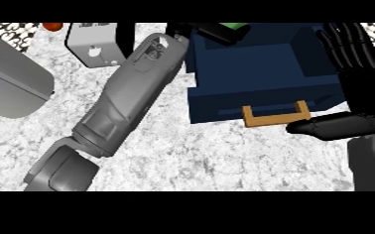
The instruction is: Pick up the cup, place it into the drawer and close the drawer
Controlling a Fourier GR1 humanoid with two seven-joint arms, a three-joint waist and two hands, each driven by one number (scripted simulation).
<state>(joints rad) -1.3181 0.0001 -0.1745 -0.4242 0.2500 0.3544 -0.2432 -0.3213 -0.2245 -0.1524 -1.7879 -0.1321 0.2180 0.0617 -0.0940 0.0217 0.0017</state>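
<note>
A dark blue drawer stands open on the counter, with a tan handle on its front. My left forearm reaches diagonally up to the drawer's far left corner. There my left hand is curled round a green cup, of which only a small part shows at the top edge. My right hand is open at the drawer's right side, fingers straight and pointing away, thumb stretched out just right of the handle. The drawer's inside shows nothing in it.
A white box-like appliance stands at the back left of the marbled counter. A large grey object lies at the left edge. A small red thing shows at the top left.
</note>
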